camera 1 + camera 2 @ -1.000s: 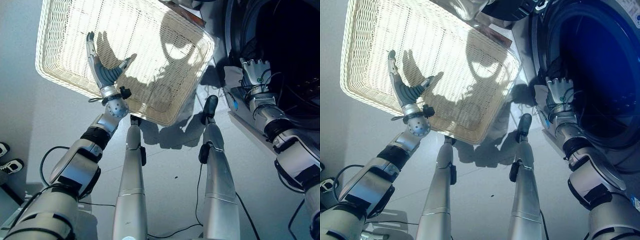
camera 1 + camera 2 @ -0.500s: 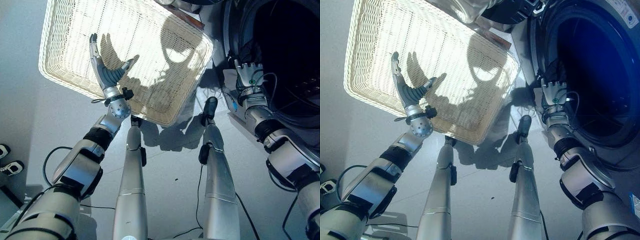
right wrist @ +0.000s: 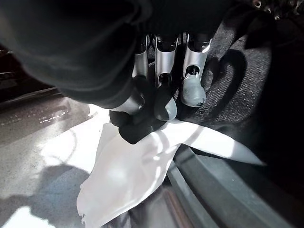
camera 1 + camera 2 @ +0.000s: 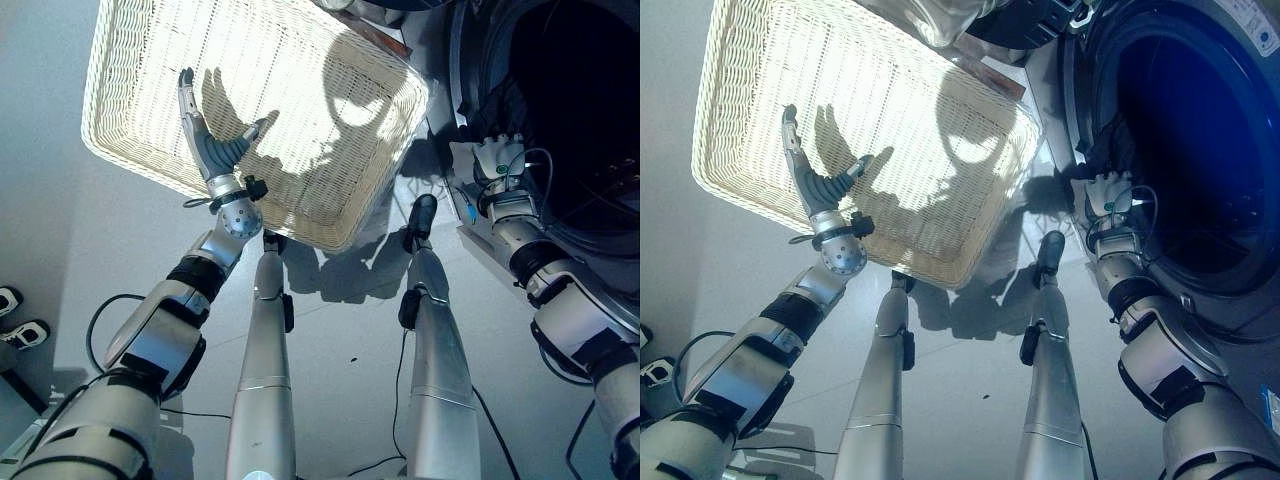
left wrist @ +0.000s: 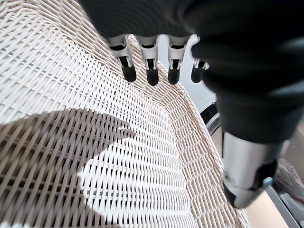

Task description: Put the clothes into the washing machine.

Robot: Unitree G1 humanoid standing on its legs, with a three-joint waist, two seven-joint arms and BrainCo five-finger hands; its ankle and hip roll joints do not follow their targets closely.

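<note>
- My left robot hand (image 4: 213, 148): raised over the near edge of the wicker basket (image 4: 150, 150), fingers straight and spread, thumb held apart, holding nothing. In my left wrist view the fingertips (image 5: 151, 76) hang above bare weave. I judge it is parked here because there is nothing left under it to pick up.
- Wicker basket: pale, rectangular, standing on the floor (image 4: 340, 330) with its right corner near the machine. The bottom shows weave and shadow and no garment that I can make out, so I judge the load has already left it.
- My right robot hand (image 4: 1110, 195): at the lower lip of the washing machine (image 4: 1200, 150) opening, wrist angled inward. In my right wrist view the fingers (image 3: 192, 92) and thumb are curled and close on the dark garment, presumably to carry it over the rim.
- White cloth: the task's thing, lying loose at the door sill; its free end hangs down outside the drum, so it is not yet fully in.
- Dark garment (image 3: 237, 90): a grey textured cloth held in my right fingertips, lying inside the opening; I judge it is not yet fully loaded.
- Washing machine: door opening faces the basket, its interior dark and deep.
</note>
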